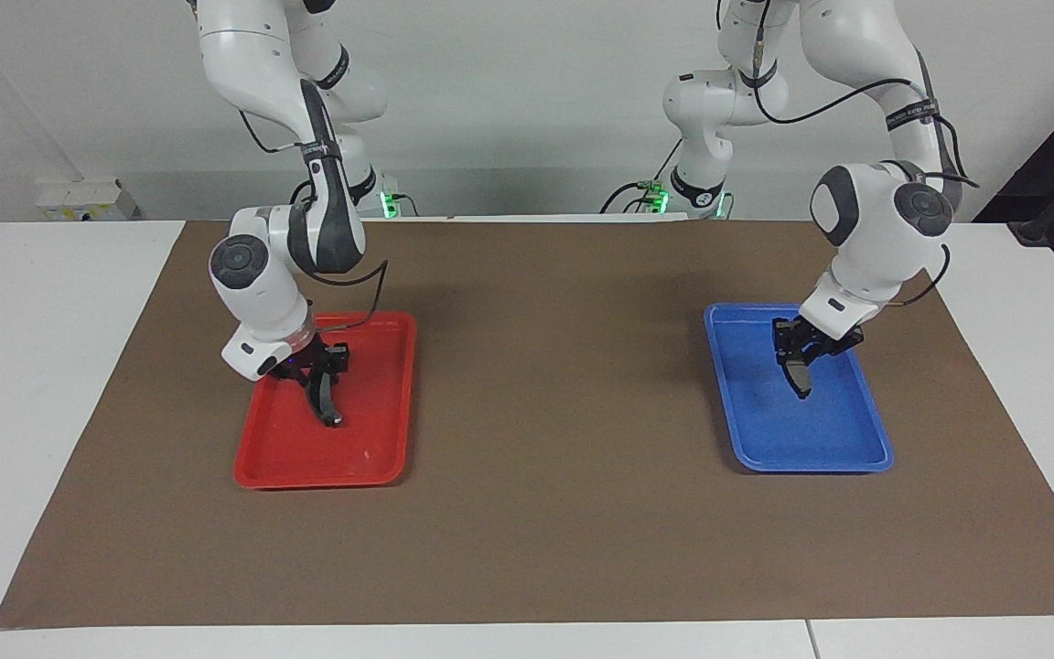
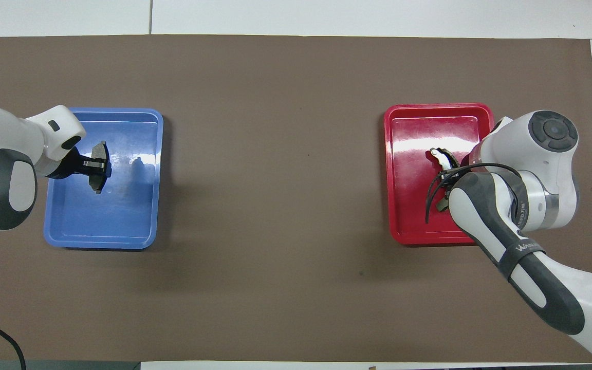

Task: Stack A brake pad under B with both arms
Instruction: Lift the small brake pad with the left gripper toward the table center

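A brake pad point(image 1: 798, 375): short dark grey pad, held on edge and lifted clear over the blue tray point(image 1: 843, 456), clamped between the fingers of the left gripper point(image 1: 801, 352). Blue tray: lies on the brown mat point(image 1: 545, 513) toward the left arm's end of the table. B point(image 1: 324, 399): longer black crescent pad with a silvery tip, standing on edge in the red tray point(image 1: 381, 462), its lower tip at the tray floor. Right gripper point(image 1: 318, 366): low over the red tray, fingers about half open and closing around B's upper part; whether they press it firmly cannot be told. Red tray: on the same mat toward the right arm's end, well apart from the blue tray.
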You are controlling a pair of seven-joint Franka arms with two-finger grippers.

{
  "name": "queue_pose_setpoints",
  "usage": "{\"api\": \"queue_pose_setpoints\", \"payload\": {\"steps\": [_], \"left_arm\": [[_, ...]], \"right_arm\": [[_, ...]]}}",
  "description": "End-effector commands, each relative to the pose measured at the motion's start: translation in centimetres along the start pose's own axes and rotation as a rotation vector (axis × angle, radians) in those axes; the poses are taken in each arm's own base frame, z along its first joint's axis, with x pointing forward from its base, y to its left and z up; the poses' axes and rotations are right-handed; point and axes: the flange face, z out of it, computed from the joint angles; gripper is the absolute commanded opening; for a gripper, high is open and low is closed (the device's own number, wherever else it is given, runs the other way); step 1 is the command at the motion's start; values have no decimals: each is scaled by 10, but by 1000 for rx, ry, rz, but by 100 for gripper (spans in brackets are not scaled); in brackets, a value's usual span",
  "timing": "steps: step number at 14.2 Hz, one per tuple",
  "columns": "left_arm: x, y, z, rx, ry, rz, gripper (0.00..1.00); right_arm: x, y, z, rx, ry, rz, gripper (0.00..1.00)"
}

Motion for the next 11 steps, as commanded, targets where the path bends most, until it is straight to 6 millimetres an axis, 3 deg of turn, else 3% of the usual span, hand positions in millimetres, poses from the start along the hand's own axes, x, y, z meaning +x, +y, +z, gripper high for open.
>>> {"api": "queue_pose_setpoints", "payload": {"steps": [1,3,7,8,11], "left_arm": [[3,92,-21,-23,28,-93,1],[-6,154,-23,-36,60,-112,1],[-33,250,-24,-14,113,-72,1],[-37,267,-16,-13,122,-82,1],[-52,319,17,15,137,-62,1]], "right_arm": [[-2,3,5,13,6,-18,52],[-3,3,4,13,7,-18,45],[-2,4,4,13,7,-18,11],[0,5,0,11,10,-16,5],[15,2,-29,10,25,-21,2]]}}
